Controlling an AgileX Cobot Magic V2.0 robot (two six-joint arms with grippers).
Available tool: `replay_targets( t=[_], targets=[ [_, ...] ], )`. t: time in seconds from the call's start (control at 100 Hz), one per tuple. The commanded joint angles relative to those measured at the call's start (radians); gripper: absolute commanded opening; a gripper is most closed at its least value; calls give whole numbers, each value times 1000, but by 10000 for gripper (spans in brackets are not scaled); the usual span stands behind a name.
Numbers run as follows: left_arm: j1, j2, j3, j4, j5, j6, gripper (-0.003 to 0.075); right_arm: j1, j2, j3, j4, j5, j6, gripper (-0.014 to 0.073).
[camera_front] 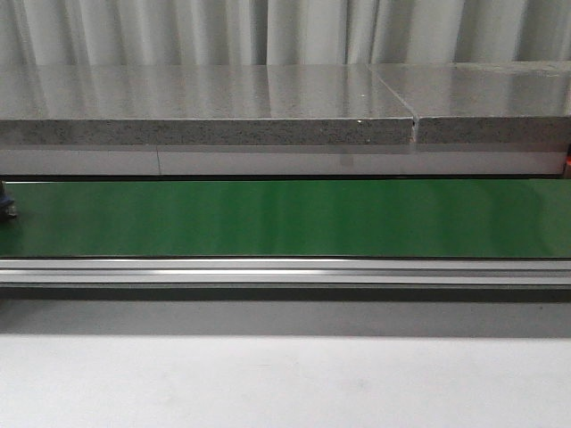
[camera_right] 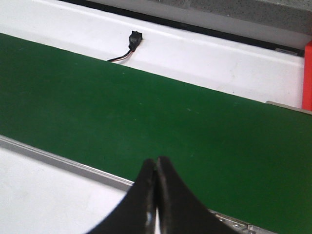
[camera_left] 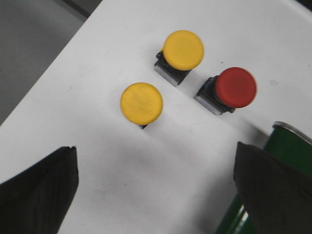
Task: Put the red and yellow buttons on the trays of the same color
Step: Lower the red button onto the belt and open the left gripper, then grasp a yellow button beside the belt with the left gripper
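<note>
In the left wrist view three buttons stand on a white surface: a yellow button (camera_left: 141, 103), a second yellow button (camera_left: 183, 49) on a grey base, and a red button (camera_left: 236, 87) on a grey base. My left gripper (camera_left: 156, 146) hangs open above the bare surface short of them, holding nothing. My right gripper (camera_right: 157, 161) is shut and empty over the near rail of the green belt (camera_right: 146, 112). A red edge (camera_right: 307, 75) beyond the belt may be the red tray. No yellow tray is in view.
The green belt (camera_front: 285, 218) runs across the front view between a metal rail (camera_front: 285, 270) and a grey stone ledge (camera_front: 205, 107). Its end (camera_left: 287, 151) shows by my left gripper. A black connector (camera_right: 133, 39) with wires lies behind the belt.
</note>
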Motion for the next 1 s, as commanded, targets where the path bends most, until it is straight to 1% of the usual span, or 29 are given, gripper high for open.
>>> replay_targets(
  t=[0.0,0.36,0.7,0.99],
  targets=[
    [5,5,-24,-8,-33,0,639,-1,-9,-27,19,-45,-6,-67],
    [5,141,-38,14,-120,0,639,-1,-9,-27,19,-45,-6,-67],
    [5,247,-134,29,-121,0,639,-1,-9,-27,19,-45,-6,-67],
    [5,286,-145,36,-138,0,639,-1,-9,-27,19,-45,-6,-67]
  ],
)
